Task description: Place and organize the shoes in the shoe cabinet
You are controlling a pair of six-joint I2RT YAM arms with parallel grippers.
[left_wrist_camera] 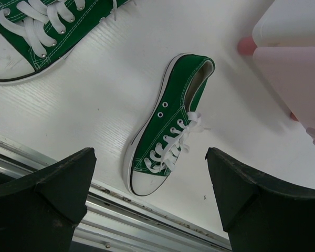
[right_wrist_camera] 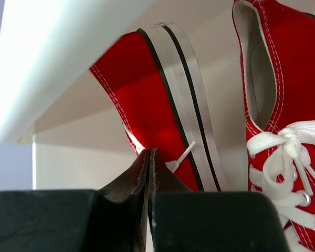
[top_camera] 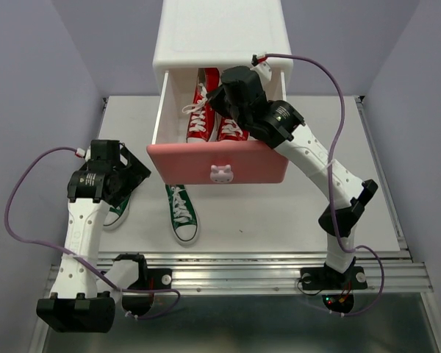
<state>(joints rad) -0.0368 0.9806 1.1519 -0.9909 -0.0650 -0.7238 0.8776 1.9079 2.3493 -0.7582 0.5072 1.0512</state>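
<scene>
You are working with the shoe cabinet (top_camera: 220, 33), whose pink-fronted upper drawer (top_camera: 219, 163) is standing pulled out. Both red shoes are lying inside it. Your right claw (right_wrist_camera: 148, 157) is reaching into that drawer with its fingers pressed together. A tilted red shoe (right_wrist_camera: 142, 94) is leaning on its side just ahead of the tips, its striped sole facing you. A white lace end (right_wrist_camera: 181, 156) is showing right at the tips, but you cannot tell whether it is nipped. The second red shoe (right_wrist_camera: 299, 68) is sitting upright to the right of the claw.

Your left claw (left_wrist_camera: 149, 157) is hanging spread wide above the table (top_camera: 338, 147). One green shoe (left_wrist_camera: 168, 121) is lying below and ahead of it, outside the cabinet. The other green shoe (left_wrist_camera: 37, 26) is lying to its left, cut off by the frame edge and half hidden under the arm from above.
</scene>
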